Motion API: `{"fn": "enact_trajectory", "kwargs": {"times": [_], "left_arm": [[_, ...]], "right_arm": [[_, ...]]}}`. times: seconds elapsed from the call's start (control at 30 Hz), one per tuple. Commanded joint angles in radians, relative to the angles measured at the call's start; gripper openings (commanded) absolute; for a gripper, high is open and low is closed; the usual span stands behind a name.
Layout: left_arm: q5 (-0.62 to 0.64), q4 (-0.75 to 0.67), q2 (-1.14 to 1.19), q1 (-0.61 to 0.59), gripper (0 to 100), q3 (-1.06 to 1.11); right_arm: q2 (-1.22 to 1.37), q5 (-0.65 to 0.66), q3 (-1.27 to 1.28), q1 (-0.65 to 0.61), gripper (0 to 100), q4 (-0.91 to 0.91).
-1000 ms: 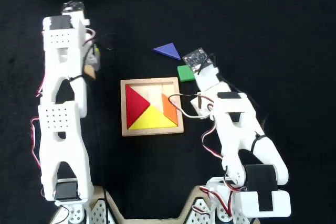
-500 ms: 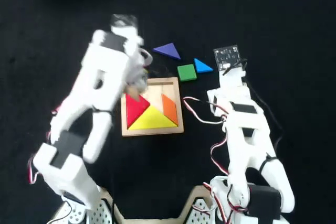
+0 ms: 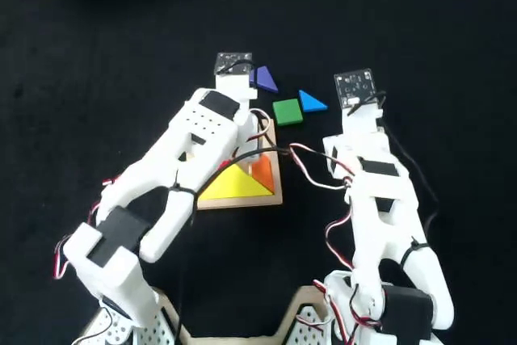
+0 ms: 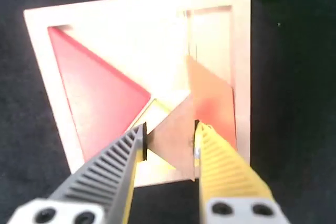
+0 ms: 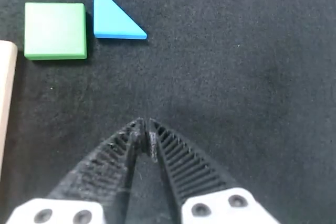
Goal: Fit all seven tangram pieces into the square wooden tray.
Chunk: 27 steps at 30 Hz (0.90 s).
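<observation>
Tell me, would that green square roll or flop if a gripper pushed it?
Probably neither: the green square lies flat with straight edges and a visible thickness, so it looks stiff and should slide rather than roll. The black surface under it looks felt-like and may drag a little.

- Left arm (image 3: pixel 194 147) slants over the tray (image 3: pixel 242 201), covering most of it.
- Tan triangle (image 4: pixel 173 142), clamped in the left jaws, hangs above the recess; bare wood (image 4: pixel 157 51) lies open beside the red triangle (image 4: pixel 94 93).
- Green square (image 3: pixel 287 111) and blue triangle (image 3: pixel 311 102) sit between the tray corner and the right arm (image 3: pixel 376 183).
- Bench (image 3: pixel 460 78) is open beyond the right arm.
</observation>
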Motion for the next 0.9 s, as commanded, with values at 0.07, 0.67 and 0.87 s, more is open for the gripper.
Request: {"fn": "enact_trajectory", "kwargs": {"times": [0.07, 0.67, 0.87], "left_arm": [[0.041, -0.04, 0.029, 0.015, 16, -0.008], [0.046, -0.061, 0.032, 0.008, 23, 0.001], [0.04, -0.072, 0.032, 0.002, 23, -0.008]], "right_arm": [[-0.035, -0.014, -0.004, 0.009, 1.1, -0.021], [-0.035, -0.011, 0.002, 0.009, 1.1, -0.023], [-0.035, -0.012, 0.002, 0.009, 1.1, -0.023]]}}
